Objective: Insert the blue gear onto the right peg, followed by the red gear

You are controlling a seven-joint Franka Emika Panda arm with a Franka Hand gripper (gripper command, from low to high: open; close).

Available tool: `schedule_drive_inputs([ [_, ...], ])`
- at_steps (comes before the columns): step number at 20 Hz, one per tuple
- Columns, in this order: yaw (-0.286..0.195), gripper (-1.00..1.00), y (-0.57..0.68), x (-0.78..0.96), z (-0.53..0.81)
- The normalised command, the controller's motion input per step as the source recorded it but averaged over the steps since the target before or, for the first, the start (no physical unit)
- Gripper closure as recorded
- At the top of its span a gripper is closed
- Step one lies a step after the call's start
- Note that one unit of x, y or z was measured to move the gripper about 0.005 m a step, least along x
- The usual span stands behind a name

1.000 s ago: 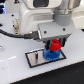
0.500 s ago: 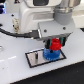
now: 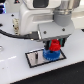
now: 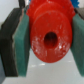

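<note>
The blue gear (image 3: 49, 55) lies flat on the grey base plate (image 3: 35, 58), toward the exterior view's right end of the plate, with the peg it sits on hidden. The red gear (image 3: 54, 47) is held just above it, its underside close to or touching the blue gear. My gripper (image 3: 54, 46) is shut on the red gear. In the wrist view the red gear (image 4: 49, 36) fills the frame with its dark centre hole facing the camera, squeezed between the two green pads (image 4: 22, 42).
The plate lies on a white table (image 3: 15, 72). A black cable (image 3: 10, 34) runs along the exterior view's left side behind the arm. A thin peg or pin (image 3: 38, 57) stands on the plate left of the gears.
The gripper with the red gear has come down slightly toward the blue gear. The blue gear and plate have not moved.
</note>
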Motion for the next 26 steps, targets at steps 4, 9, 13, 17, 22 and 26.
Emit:
schedule_drive_inputs([
  [4,0.0,1.0,-0.02,0.24,0.11],
  [9,0.0,1.0,-0.06,0.43,0.32],
  [13,0.0,1.0,-0.08,0.25,0.06],
  [17,0.0,1.0,-0.07,0.06,0.08],
  [22,0.0,1.0,-0.08,0.04,0.27],
  [26,0.0,1.0,-0.06,0.06,0.25],
])
